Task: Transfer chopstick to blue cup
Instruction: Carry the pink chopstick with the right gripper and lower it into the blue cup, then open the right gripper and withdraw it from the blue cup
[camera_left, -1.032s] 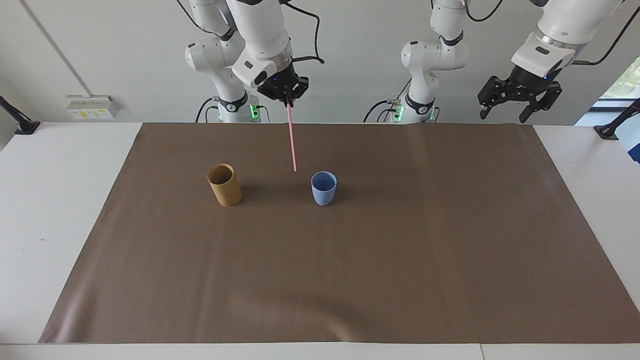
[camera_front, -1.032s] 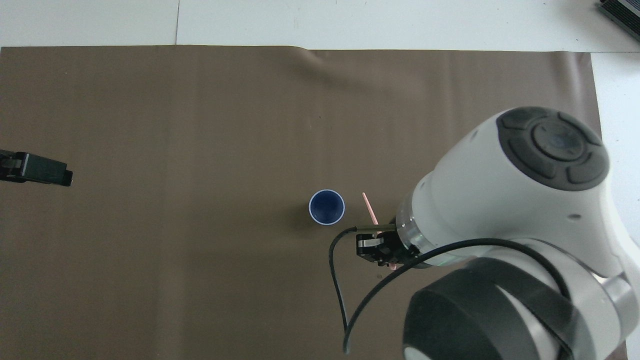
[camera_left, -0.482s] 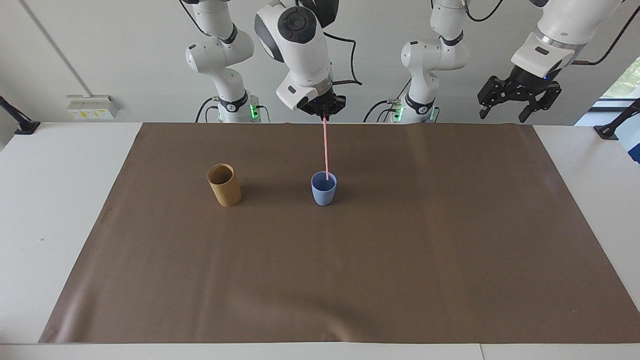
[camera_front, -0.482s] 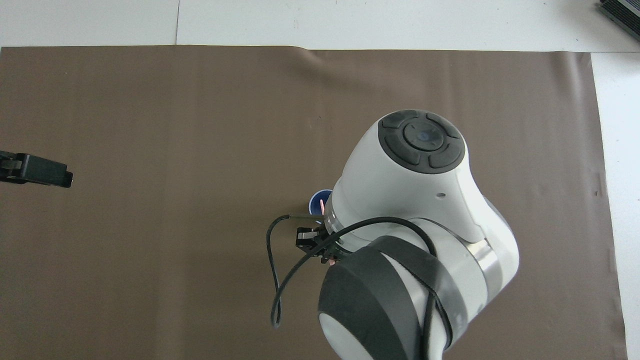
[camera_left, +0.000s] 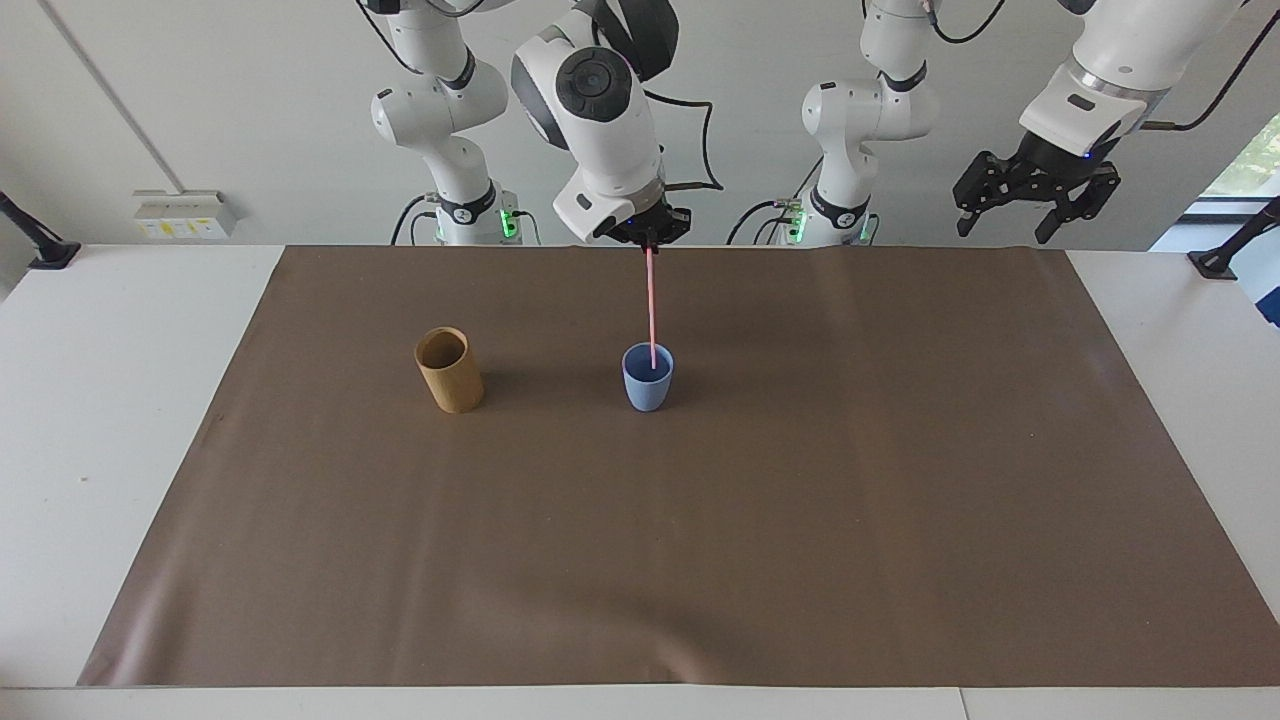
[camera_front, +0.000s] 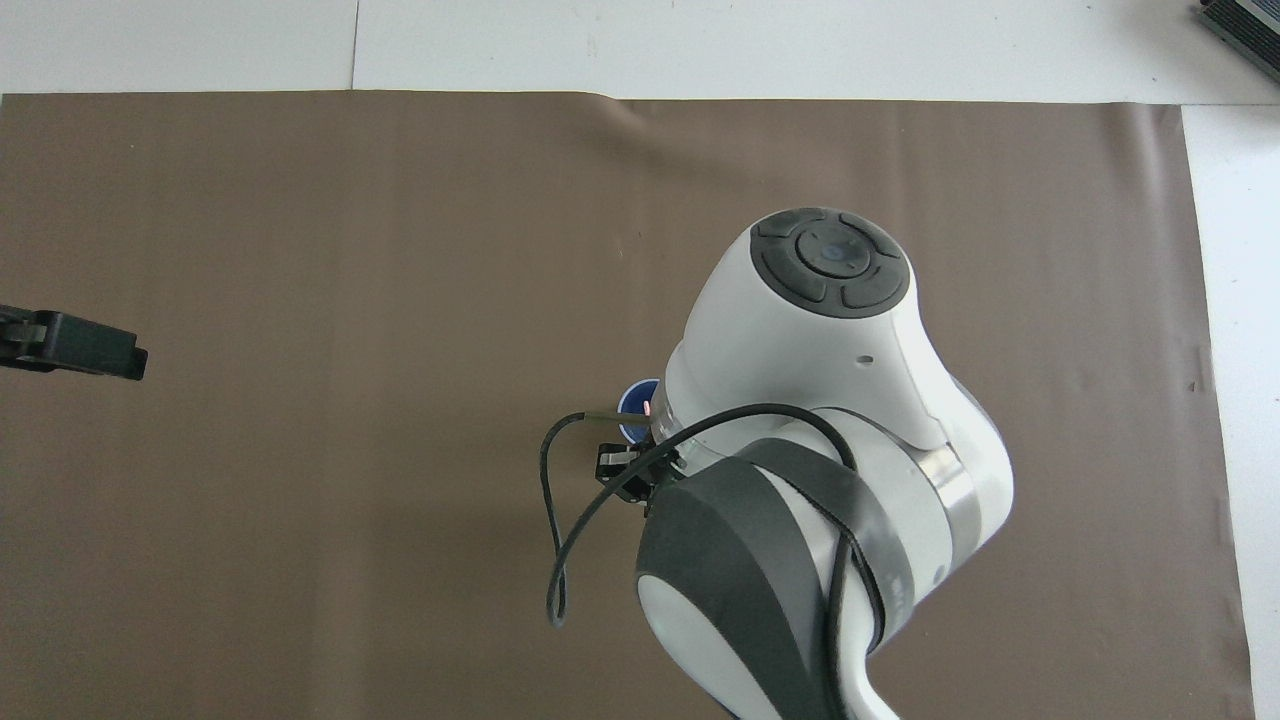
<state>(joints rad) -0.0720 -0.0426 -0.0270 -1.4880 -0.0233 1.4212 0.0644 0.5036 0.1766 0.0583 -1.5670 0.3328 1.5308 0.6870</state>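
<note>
With its fingers pinching the top of the chopstick (camera_left: 651, 305), my right gripper (camera_left: 648, 241) hangs over the blue cup (camera_left: 648, 378); the stick's lower tip dips inside it. My left gripper (camera_left: 1035, 200) waits with fingers spread, well apart toward the surface's (camera_left: 700, 520) end.

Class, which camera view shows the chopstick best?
The facing view: the chopstick hangs upright, full length, from the right pincer into the blue cup. Overhead, the arm hides all but its pink tip.
</note>
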